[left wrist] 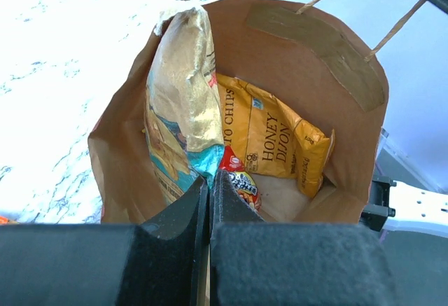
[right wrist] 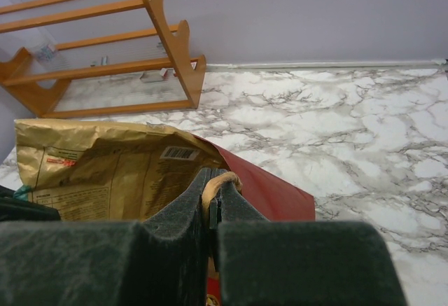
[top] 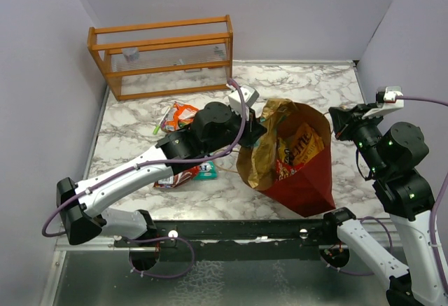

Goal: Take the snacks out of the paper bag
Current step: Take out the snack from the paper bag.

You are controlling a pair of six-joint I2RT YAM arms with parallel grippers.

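Observation:
The dark red paper bag (top: 308, 180) lies at the table's middle right, its brown mouth (left wrist: 294, 47) open toward the left arm. Inside are a yellow packet (left wrist: 273, 138) and a red packet (left wrist: 241, 180). My left gripper (top: 255, 127) is at the mouth, and in its wrist view (left wrist: 209, 176) it is shut on the teal corner of a gold packet (left wrist: 178, 96) that stands up out of the bag. My right gripper (top: 336, 120) is shut on the bag's tan rope handle at the right side, seen in its own view (right wrist: 215, 180). The gold packet (right wrist: 105, 166) and red bag wall (right wrist: 269, 190) show there too.
An orange packet (top: 183, 113), a red packet (top: 175, 178) and a teal packet (top: 205, 171) lie on the marble table left of the bag, partly under the left arm. An orange wooden rack (top: 164, 57) stands at the back left. Walls close in both sides.

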